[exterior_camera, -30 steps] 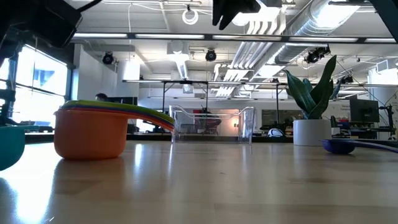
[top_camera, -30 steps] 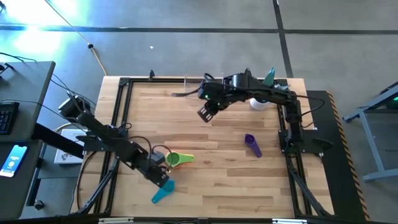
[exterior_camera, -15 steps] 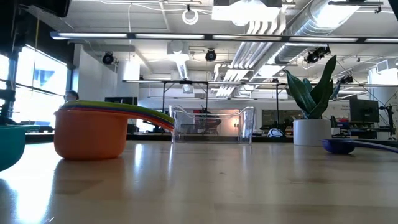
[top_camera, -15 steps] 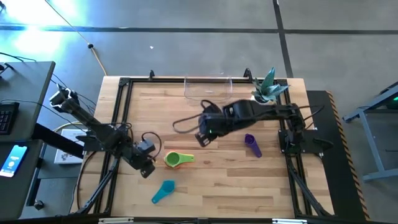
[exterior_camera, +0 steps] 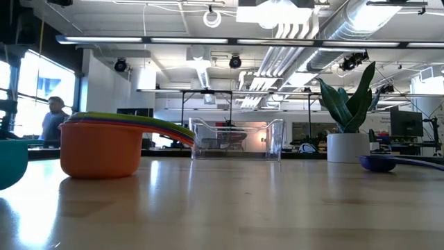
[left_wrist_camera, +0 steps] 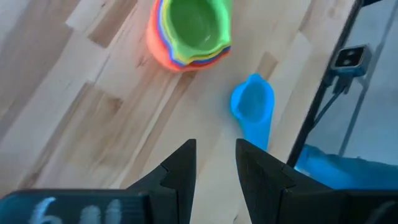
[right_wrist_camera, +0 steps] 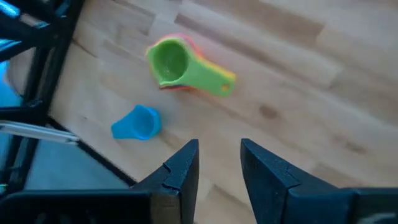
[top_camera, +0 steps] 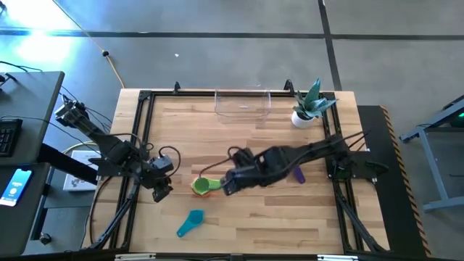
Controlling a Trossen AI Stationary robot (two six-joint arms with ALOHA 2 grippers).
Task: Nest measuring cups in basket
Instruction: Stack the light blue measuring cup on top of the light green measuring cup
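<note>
Two dark grippers are over the wooden table [top_camera: 246, 217], and neither is carrying anything. The right gripper [top_camera: 226, 186], its fingers [right_wrist_camera: 180, 171] parted by a narrow gap in its own wrist view, hangs high beside the nested stack of round plastic measuring cups [top_camera: 204, 186], green on top with an orange cup at the bottom, on the side where the stack's handles point. It does not touch the handles. Its arm reaches high and long across the table from the right edge, passing over the purple measuring cup [top_camera: 296, 172], which shows only in part behind it. The left gripper [top_camera: 161, 193] sits near the table's left rail, well apart from the stack, with its fingers [left_wrist_camera: 180, 171] likewise slightly parted and nothing between them; its arm is folded back toward the left edge. The teal measuring cup [top_camera: 191, 223] lies alone toward the front, clear of both grippers. Far across the table, the clear rectangular plastic basket [top_camera: 243, 103] stands against the back rail with no cup visible in it, and the white pot with a green plant [top_camera: 304, 116] stands near its right side. Level with the tabletop, the orange cup [exterior_camera: 100, 149] bulks large under the stacked rims.
</note>
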